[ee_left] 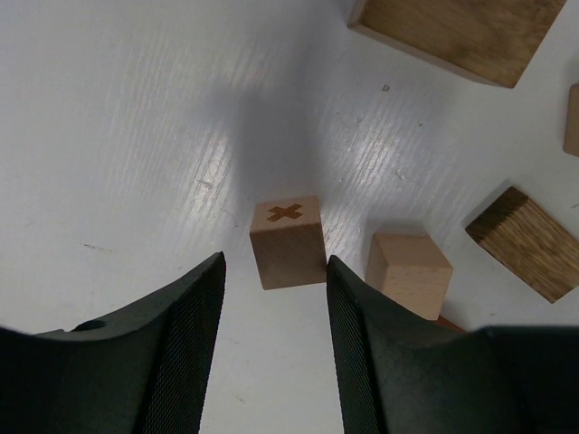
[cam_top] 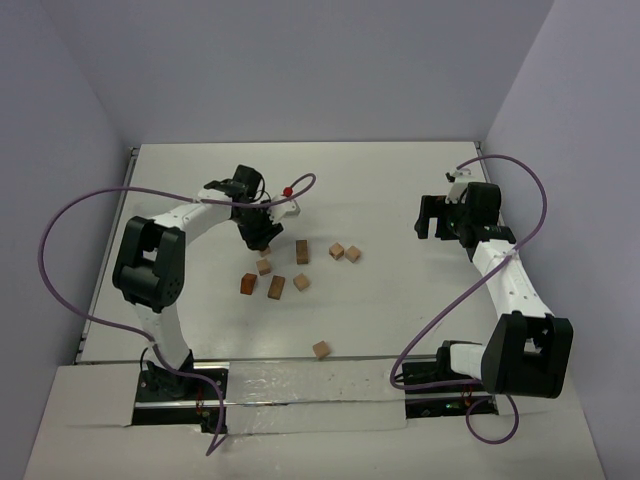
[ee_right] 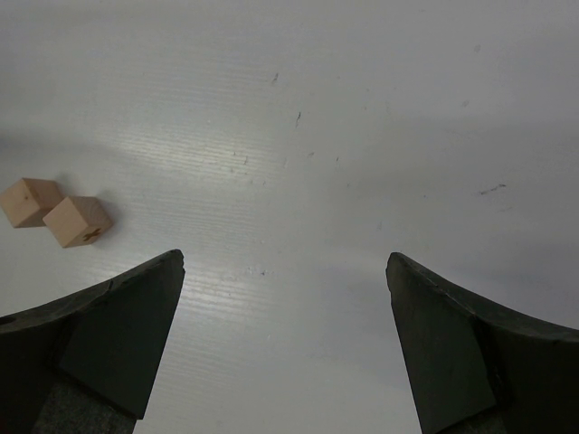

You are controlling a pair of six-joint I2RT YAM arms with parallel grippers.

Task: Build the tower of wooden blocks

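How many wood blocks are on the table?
9 wood blocks show from above: six clustered beside the left gripper, two farther right, one alone near the front edge. One is partly hidden under the gripper.

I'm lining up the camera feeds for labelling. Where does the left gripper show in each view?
Top external: left gripper, left of centre, tips down by the scattered wood blocks.
Left wrist: along the bottom edge, its fingers either side of a cross-marked cube.
Right wrist: not in it.
Shared landmark: the white table, in all three.
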